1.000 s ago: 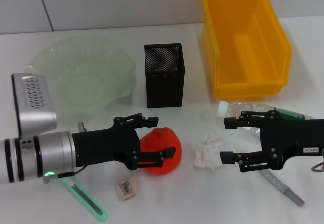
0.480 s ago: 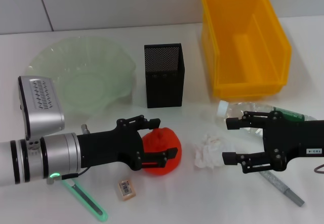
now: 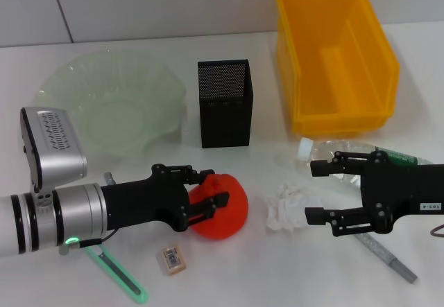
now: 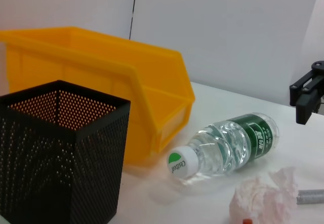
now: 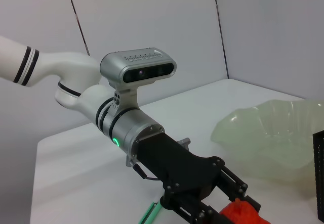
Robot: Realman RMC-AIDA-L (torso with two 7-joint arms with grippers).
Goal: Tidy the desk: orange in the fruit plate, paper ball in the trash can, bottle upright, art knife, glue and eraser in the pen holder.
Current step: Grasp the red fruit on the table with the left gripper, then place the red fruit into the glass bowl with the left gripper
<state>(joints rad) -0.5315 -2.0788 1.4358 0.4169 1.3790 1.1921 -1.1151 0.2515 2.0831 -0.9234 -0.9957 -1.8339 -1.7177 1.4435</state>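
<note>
Head view shows you the left hand [image 3: 202,195] now closing on the orange [image 3: 223,210], fingers drawn in tighter than a second ago (grasp not yet ready for lifting to the fruit plate [image 3: 111,99]), while the right hand [image 3: 320,193] hovers open beside the paper ball [image 3: 286,208].

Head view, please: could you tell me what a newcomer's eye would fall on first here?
Most likely the left gripper, its black fingers closing around the lumpy red-orange ball, the orange, at the table's centre front. Next comes the big bright yellow plastic trash can at the far right, beside the black mesh pen holder. The right gripper hangs open beside the white crumpled paper ball.
</note>
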